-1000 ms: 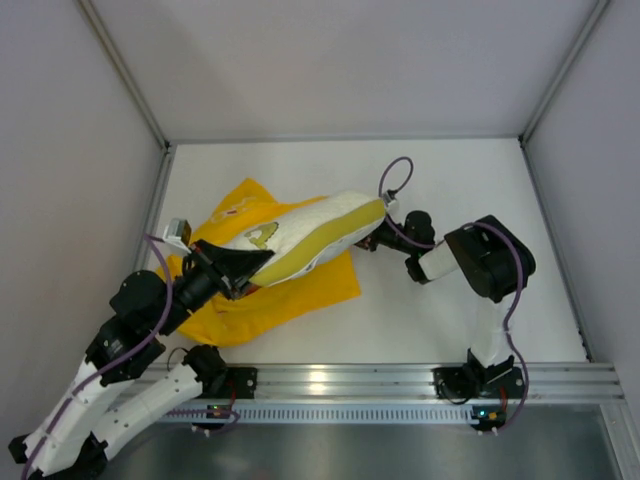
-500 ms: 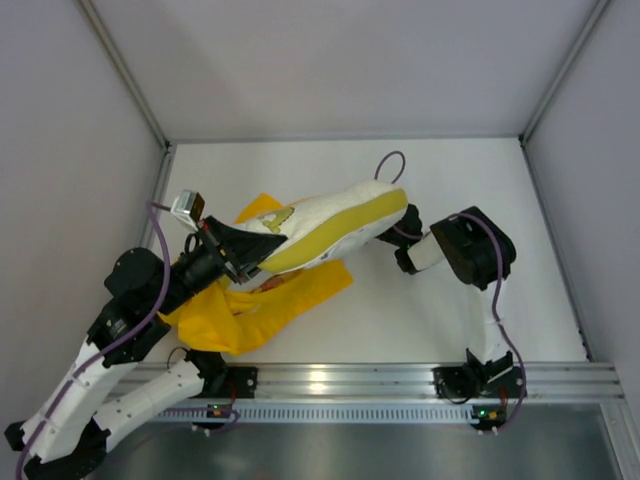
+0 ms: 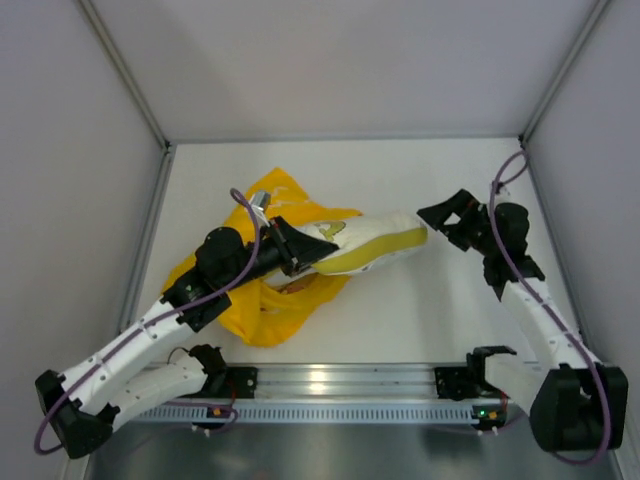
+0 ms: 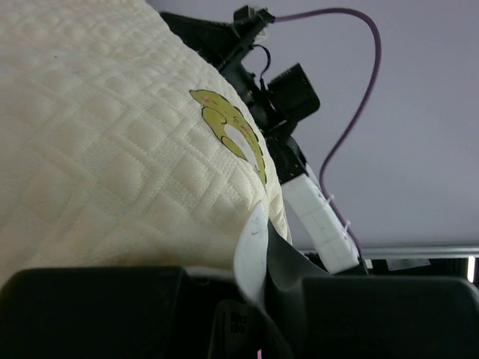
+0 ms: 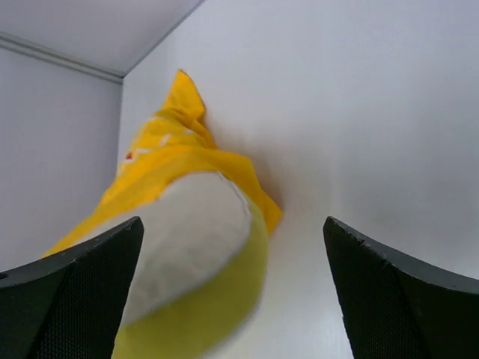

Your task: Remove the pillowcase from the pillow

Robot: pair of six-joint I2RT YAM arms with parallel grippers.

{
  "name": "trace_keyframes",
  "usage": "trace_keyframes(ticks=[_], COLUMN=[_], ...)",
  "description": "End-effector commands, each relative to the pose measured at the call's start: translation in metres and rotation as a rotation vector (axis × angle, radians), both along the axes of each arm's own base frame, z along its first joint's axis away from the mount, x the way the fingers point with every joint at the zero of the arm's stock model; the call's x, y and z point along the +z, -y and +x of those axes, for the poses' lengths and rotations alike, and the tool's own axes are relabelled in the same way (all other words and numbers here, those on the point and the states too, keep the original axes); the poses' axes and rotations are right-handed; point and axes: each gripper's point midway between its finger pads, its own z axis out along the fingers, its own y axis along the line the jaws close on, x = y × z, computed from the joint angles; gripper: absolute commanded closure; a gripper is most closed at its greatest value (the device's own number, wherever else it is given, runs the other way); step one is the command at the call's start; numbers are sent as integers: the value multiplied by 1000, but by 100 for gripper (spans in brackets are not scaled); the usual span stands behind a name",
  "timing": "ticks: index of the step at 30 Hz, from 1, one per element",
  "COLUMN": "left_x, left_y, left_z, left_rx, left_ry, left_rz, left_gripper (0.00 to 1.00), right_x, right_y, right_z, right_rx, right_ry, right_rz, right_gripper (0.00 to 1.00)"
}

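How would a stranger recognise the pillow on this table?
On the white table, toward the left wall, lies a crumpled bright yellow pillowcase. The pillow sticks out above it, gripped by the left gripper: thick, cream and quilted, not thin cloth.

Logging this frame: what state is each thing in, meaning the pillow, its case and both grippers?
pillow: bare along its visible length, held at one end, lying across the pillowcase.
pillowcase: crumpled on the table, partly under the pillow.
left gripper: shut on the pillow's end.
right gripper: open, empty, apart from the pillow.
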Motion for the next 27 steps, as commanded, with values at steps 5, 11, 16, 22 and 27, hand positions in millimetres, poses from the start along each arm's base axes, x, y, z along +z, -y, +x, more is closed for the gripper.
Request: trace_keyframes(ticks=[5,11,16,22,27], left_x=[17,-13,-34,-39,-36], left_y=[13,23,33,48,61], left_z=[22,38,42,36,24], left_rx=[26,33,23,5,-27], left_ry=[277,265,232,236,252], left_rz=[30,111,97,75,57], left_gripper=[100,100,100,100,100], right_x=[-65,-28,14,35,44], right_y=[4,-27,-42,-50,-70], right_z=[-102,-150,-162,-157,-148], right_rx=[118,280,320,365,410], right_ry=[-331,-301,-275,-292,-302], right_rz=[-20,167,383,447,517], right_gripper=[0,0,0,1,1])
